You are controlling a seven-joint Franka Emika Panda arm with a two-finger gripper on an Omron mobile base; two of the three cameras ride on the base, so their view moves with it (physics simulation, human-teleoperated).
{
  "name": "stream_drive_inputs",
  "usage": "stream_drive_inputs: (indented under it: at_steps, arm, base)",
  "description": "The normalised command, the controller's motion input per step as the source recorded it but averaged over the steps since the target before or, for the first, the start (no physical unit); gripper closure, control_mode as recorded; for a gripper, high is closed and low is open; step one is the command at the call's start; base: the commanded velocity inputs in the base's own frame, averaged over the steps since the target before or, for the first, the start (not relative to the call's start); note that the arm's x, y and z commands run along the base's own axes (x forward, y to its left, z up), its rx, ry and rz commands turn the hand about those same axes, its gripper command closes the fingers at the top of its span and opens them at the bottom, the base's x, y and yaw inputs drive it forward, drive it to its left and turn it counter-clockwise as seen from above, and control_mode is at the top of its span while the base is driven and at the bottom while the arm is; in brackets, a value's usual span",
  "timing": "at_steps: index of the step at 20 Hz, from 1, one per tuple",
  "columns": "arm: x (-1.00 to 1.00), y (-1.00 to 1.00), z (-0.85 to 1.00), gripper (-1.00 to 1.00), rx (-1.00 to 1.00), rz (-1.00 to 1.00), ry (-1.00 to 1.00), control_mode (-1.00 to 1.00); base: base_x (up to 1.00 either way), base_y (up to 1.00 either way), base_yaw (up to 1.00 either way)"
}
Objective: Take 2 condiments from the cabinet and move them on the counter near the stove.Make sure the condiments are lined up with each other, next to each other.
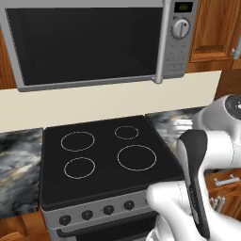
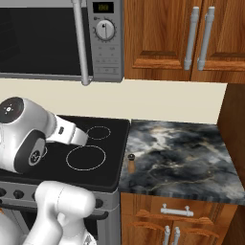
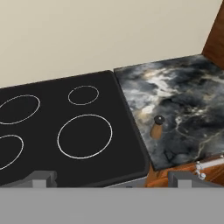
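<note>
While the hand (image 3: 109, 178) gapes, a cylindrical brown shaker (image 3: 157, 127) stands on veined marbled counter (image 3: 183, 100).

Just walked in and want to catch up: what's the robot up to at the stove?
It is moving condiments onto the counter beside the stove. The tan-brown shaker already stands upright on the counter, close to the stove's edge. The gripper is open and empty, above the stove's front edge.

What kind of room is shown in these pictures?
A home kitchen, rendered rather than real. A stove with four ringed burners stands under a microwave, a dark marbled counter lies beside it, and a small brown shaker stands on that counter near the stove's edge.
</note>
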Motion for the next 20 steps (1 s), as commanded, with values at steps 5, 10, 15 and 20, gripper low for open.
stream_drive_inputs:
  at_steps: [5, 10, 15, 20]
  arm:
    - [-0.24, 0.07, 0.0, -1.0, 0.07, 0.09, -0.11, -1.0]
    - [-0.35, 0.11, 0.0, -1.0, 0.0, 0.08, -0.15, -1.0]
    - [-0.46, 0.13, 0.01, -1.0, -0.02, 0.01, -0.15, -1.0]
    - [-0.48, 0.08, 0.02, -1.0, -0.05, 0.0, -0.16, -1.0]
  base:
    - [0.0, 0.0, 0.0]
    - [0.0, 0.0, 0.0]
    - [0.0, 0.0, 0.0]
    - [0.0, 0.0, 0.0]
